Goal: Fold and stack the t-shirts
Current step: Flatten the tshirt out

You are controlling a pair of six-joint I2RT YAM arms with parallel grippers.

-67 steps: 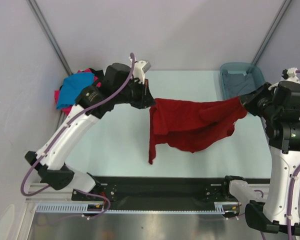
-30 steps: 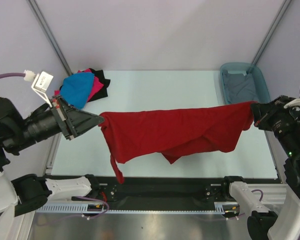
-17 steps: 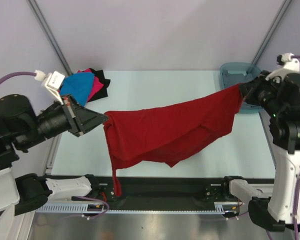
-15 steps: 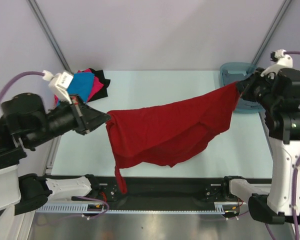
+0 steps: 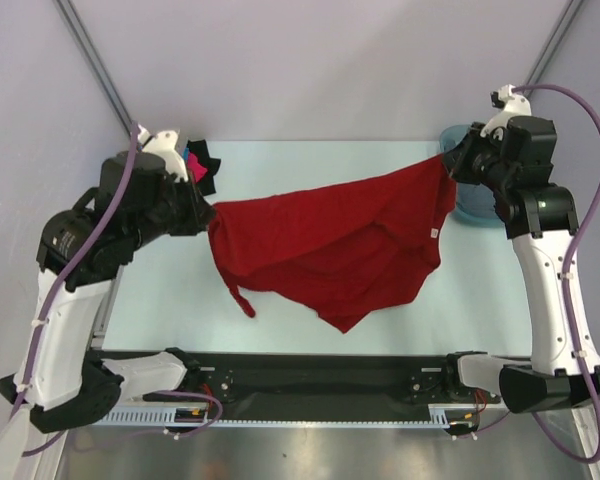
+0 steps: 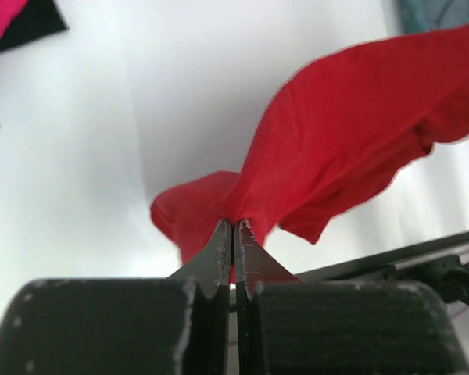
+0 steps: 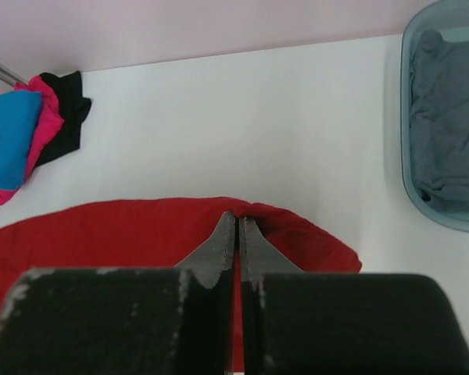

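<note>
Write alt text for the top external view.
A dark red t-shirt hangs stretched over the table between the left end effector and the right end effector, each shut on one end. A teal tub sits far right.

The dark red shirt (image 5: 330,245) hung stretched in midair. The blue shirt (image 7: 8,141), pink shirt (image 7: 47,117) and black shirt (image 7: 72,101) lay heaped together.

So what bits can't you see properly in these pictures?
Shirt pile, top view: the left arm covers most of it; only a sliver of blue shows.
Pile, left wrist view: cut off at the top-left corner.
Tub, top view: mostly behind the right arm, inside hidden.
Grey shirt, right wrist view: cut by the right edge.
Red shirt: whether it touches the table, cannot tell.
</note>
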